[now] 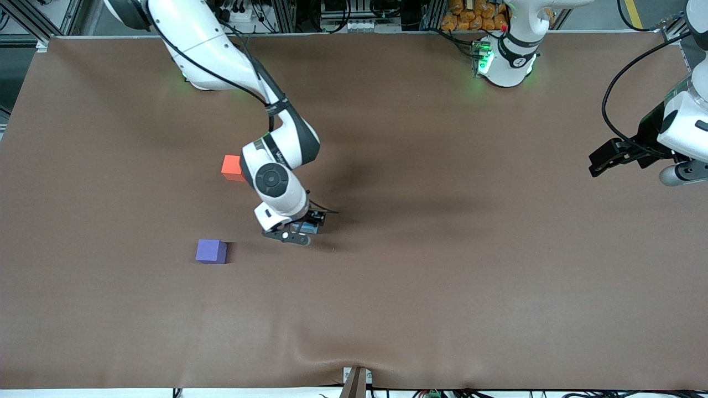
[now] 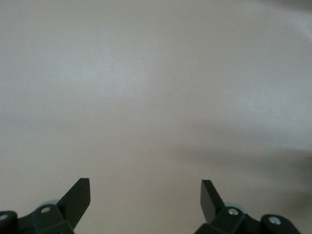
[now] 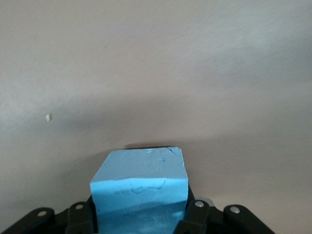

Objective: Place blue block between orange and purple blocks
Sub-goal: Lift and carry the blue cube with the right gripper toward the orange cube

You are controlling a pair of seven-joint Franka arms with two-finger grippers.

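Low over the brown table cover point(image 1: 442, 276), the right gripper point(image 1: 301, 228) is clenched on the blue block point(image 3: 140, 185), one finger pressed against each of two facing sides. The block is a cube and has no long axis; in the right wrist view it sits square between the fingers, top face level, one flat face turned away from the wrist, its lower edge close to the cover, though contact cannot be confirmed. In the front view only a sliver of blue shows under the wrist. The held block is toward the right arm's end of the table, offset toward the table's middle from the other two cubes. The orange block point(image 1: 231, 167) rests on the cover, partly hidden by the right arm's wrist. The purple block point(image 1: 211, 251) rests nearer to the front camera than the orange block, well apart from it, with bare cover between them. The left gripper point(image 2: 146, 195) waits above the left arm's end of the table, fingers spread and grasping nothing, only bare cover beneath it.
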